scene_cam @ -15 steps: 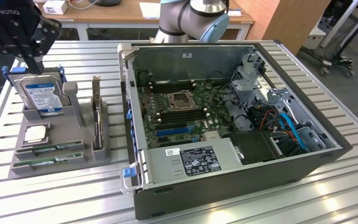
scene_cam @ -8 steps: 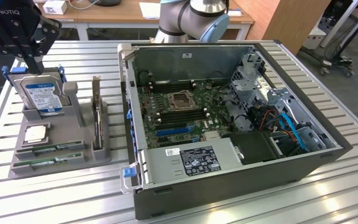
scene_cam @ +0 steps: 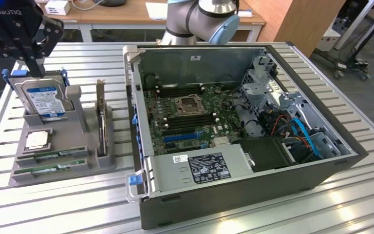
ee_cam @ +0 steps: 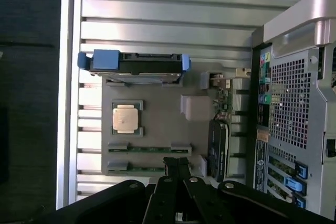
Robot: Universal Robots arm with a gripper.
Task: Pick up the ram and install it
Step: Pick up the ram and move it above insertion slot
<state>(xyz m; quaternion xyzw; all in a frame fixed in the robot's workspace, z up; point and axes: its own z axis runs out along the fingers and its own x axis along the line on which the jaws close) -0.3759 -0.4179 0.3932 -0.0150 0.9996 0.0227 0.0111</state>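
Fingers (ee_cam: 170, 174) nearest the wrist camera: two black tips pressed flat together, nothing between them. Gripper (ee_cam: 176, 162) empty, hanging over the grey holder (ee_cam: 157, 114) on the slatted counter (ee_cam: 157, 14).

Holder as reference. At one end, hard drive (ee_cam: 134, 64) stands on edge in blue rails. Mid-holder, processor (ee_cam: 126, 118) lies flat. At the end opposite the drive, ram (ee_cam: 149, 148): a thin green stick on edge in its slot. A second like it sits in the next slot outward, one end hidden behind the fingertips in the wrist view. Both untouched. Expansion card (ee_cam: 218, 145) stands along the holder's side facing the computer case (ee_cam: 294, 103).

Exterior view: gripper (scene_cam: 38, 74) rides high at the holder's drive end, close by the hard drive (scene_cam: 44, 100). Ram (scene_cam: 49, 156) lies at the opposite end, well apart from the tips and lower. From the fingers, the stick lies down and along the holder's whole length.

Long axis: ram runs across the holder, parallel to the drive's broad face. By my reading the fingertips sit side by side along that same line, so they would part along the stick, not across its thin faces.

Computer case (scene_cam: 252, 195) lies open beside the holder, board exposed. Ram not yet lifted.
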